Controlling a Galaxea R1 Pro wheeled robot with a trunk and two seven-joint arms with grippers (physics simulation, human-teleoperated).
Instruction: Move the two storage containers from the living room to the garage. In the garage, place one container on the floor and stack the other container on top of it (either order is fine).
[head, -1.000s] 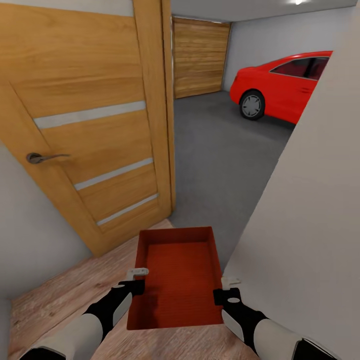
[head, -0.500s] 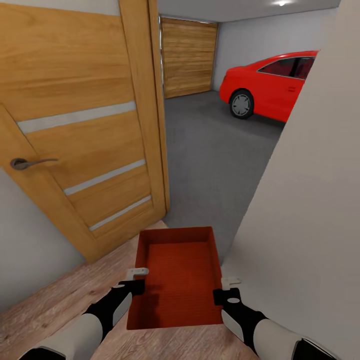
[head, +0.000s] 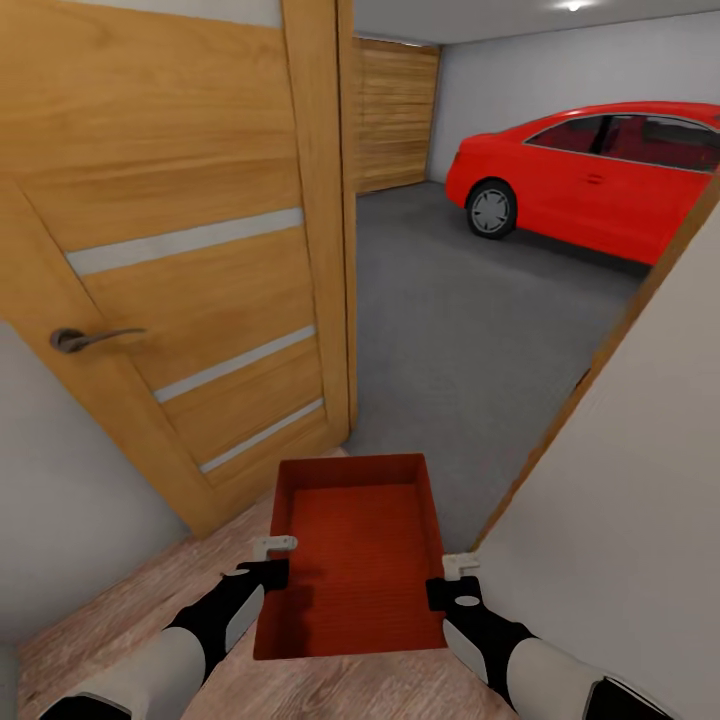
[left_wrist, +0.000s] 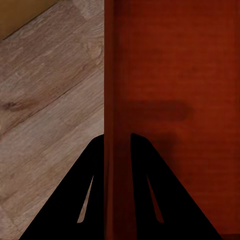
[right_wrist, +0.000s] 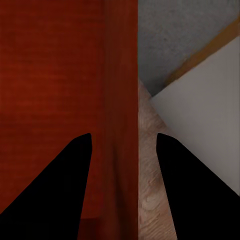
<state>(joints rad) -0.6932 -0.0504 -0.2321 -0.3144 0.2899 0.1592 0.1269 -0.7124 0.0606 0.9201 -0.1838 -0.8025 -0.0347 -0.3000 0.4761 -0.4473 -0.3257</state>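
- Orange-red storage container (head: 360, 560): open top up, carried in front of the trunk over wood planks (head: 130, 600) at the garage doorway.
- Long axis: runs near to far, far end toward the grey concrete floor (head: 450, 320) and red car (head: 600, 180).
- Left gripper (left_wrist: 118, 150): clamped on its left wall.
- Right gripper (right_wrist: 124, 150): straddles the right wall; contact unclear.
- Progress: one container at the threshold; placing and stacking remain.

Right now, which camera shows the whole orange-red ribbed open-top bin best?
The head view: the orange-red ribbed open-top bin shows whole there, empty, held between the left gripper and right gripper at the garage doorway. The left wrist view shows one wall between its fingers; the right wrist view shows the opposite wall.
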